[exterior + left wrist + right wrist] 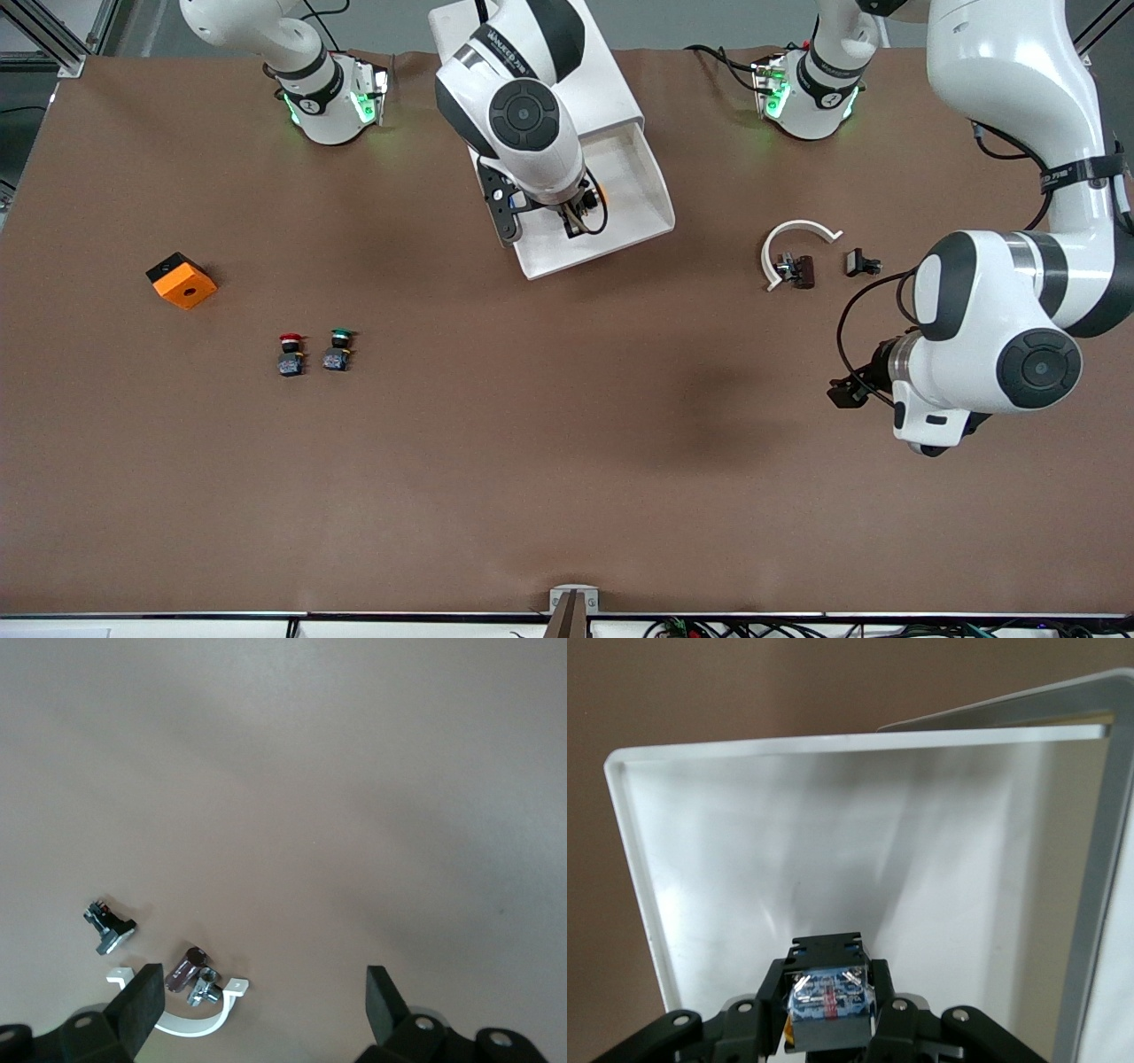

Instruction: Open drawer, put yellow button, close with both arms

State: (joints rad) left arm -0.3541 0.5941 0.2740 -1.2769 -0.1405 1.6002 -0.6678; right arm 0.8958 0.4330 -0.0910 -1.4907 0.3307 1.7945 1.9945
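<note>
Both arms are up over the worktop [567, 461]: the right tool [830, 1005] hangs over the pulled-out drawer [642, 208], clamped on the yellow button [827, 1003]. With its fingers spread apart, the left tool [257, 1010] waits above bare worktop near a white curved bracket [793, 239].

Even overhead light, soft shadows on the table [567, 461], wrist views slightly blurred.

— Is the drawer [642, 208] out?
— Yes, the white tray is pulled well out of its cabinet [576, 71], lying open.
— And the yellow button [827, 1003]?
— Pinched in the right hand [828, 1014] over the tray, blue base showing.
</note>
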